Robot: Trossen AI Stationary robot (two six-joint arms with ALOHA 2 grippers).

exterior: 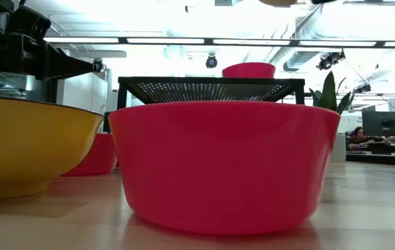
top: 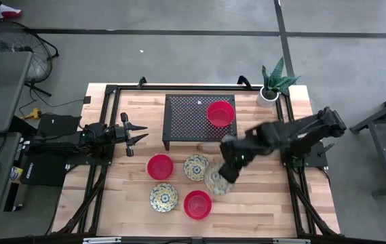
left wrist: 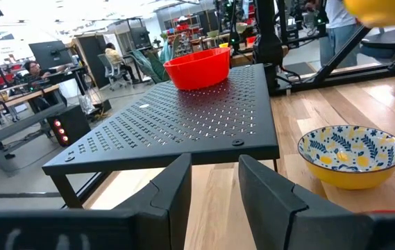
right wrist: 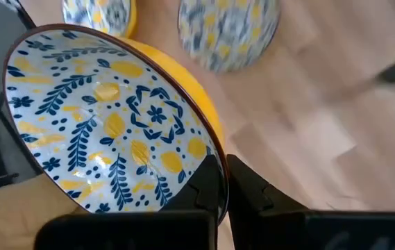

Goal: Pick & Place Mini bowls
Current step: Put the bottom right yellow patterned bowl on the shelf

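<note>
The right hand pinches a patterned mini bowl by its rim, lifted clear of the counter for carrying. The left hand waits released.

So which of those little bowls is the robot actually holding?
The patterned bowl pinched at its rim by the right hand; the other two patterned ones and three red ones sit free.

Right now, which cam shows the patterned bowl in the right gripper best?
Right wrist view: the held patterned bowl fills the frame, rim pinched by the right gripper. High view shows it partly under the arm. Left wrist catches only a yellow edge; low view, likewise.
</note>
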